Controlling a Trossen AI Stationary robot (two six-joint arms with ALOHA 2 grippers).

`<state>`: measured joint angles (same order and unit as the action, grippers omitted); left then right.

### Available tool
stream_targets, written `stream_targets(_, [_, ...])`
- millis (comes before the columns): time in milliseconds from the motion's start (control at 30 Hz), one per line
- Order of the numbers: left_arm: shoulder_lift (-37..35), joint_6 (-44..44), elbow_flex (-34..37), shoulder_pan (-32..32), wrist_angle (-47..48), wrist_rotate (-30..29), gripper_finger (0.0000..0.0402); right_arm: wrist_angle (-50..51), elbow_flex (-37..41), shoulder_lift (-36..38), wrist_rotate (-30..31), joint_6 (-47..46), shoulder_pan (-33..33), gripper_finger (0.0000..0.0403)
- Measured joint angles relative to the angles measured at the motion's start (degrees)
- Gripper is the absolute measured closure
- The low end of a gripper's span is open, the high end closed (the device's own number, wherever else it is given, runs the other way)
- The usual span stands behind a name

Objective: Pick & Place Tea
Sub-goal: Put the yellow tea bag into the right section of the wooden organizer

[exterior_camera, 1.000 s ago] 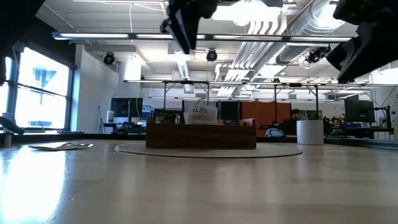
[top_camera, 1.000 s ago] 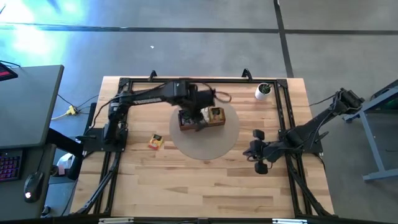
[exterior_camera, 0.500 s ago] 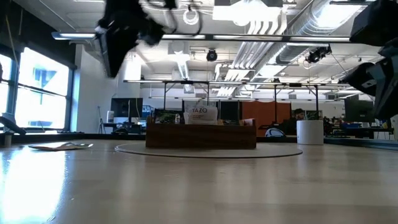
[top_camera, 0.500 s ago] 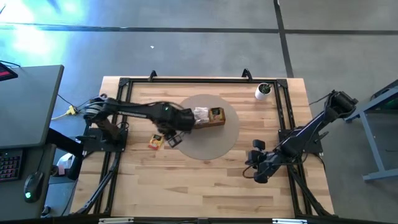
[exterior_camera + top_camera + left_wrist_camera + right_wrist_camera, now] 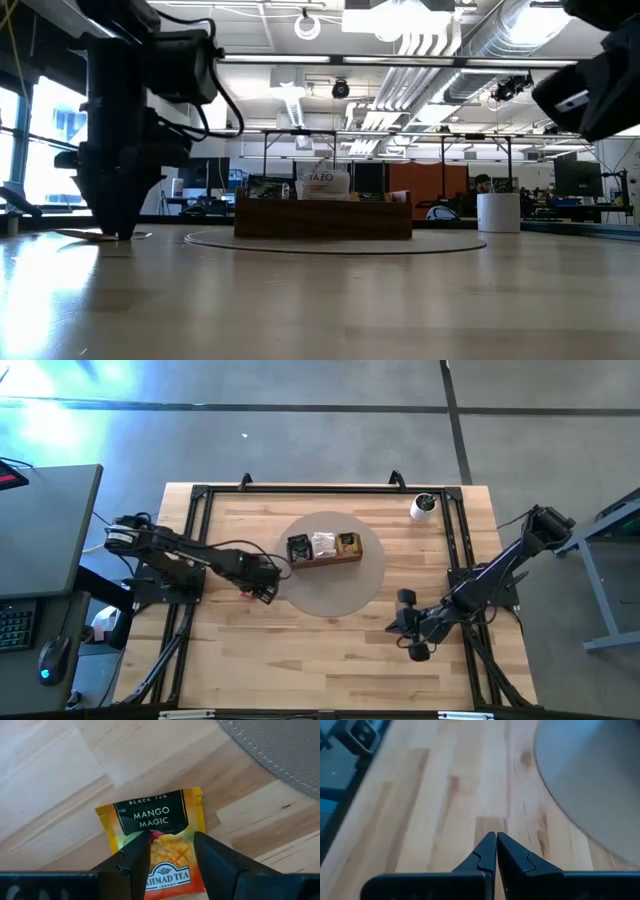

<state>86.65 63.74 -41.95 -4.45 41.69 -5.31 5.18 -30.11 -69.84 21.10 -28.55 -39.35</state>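
Now the left pincer (image 5: 170, 847) hangs spread over a yellow-orange tea sachet (image 5: 159, 840) lying flat on the tabletop (image 5: 330, 660) beside the round mat (image 5: 340, 595), so its tips may skid off when closing.

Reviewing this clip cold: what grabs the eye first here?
The left gripper, open, poised over a yellow-orange mango tea sachet lying flat on the wooden table, beside the round grey mat. On the mat sits the wooden tray holding sachets; the right gripper waits shut nearby.
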Motion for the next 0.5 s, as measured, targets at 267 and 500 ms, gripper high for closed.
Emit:
stream_targets(267, [0.29,0.78,-0.04,-6.93,-13.26,-2.13,0.0252,-6.01,0.0,0.0,4.98,8.38,2.84,0.0392])
stream_targets(500, [3.13,-2.02,-0.03,-15.31,-41.63,-4.23,0.0252,-8.26,0.0,-0.15,3.98,8.16,7.3,0.0362])
